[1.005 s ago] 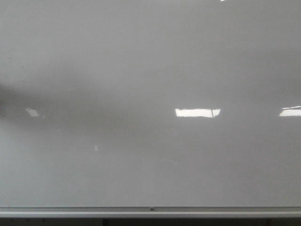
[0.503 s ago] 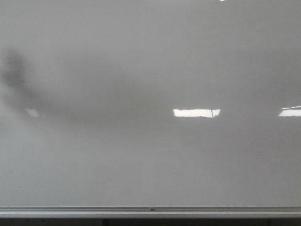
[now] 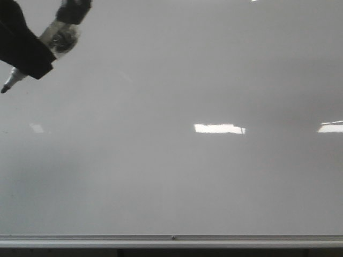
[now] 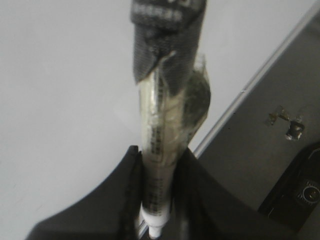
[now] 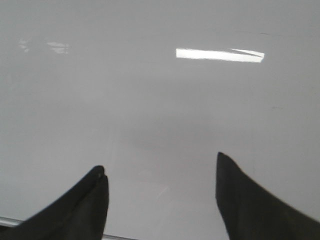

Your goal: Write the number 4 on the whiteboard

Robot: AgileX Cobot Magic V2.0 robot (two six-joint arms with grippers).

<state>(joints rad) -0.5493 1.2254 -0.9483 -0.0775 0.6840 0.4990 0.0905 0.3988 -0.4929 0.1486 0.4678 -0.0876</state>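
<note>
The whiteboard [image 3: 187,176] fills the front view, glossy pale grey, and bears no marker lines; the number 4 is not in view. My left gripper [image 3: 29,56] is at the board's top left corner, shut on a marker [image 3: 12,81] whose dark tip points down-left, close to the board; I cannot tell if it touches. In the left wrist view the gripper [image 4: 160,150] clamps the tape-wrapped marker [image 4: 160,125] over the whiteboard [image 4: 60,90]. My right gripper [image 5: 160,161] is open and empty, facing the whiteboard [image 5: 160,100]; it is outside the front view.
A silver rail [image 3: 171,239] runs along the board's bottom edge and also shows in the left wrist view [image 4: 260,75]. Bright light reflections [image 3: 218,128] lie on the board. Past the rail is a dark grey surface with small metal hardware [image 4: 290,125].
My left gripper with the marker has come into the front view at the top left. Earlier only its dark shadow moved over the left side of the board.
</note>
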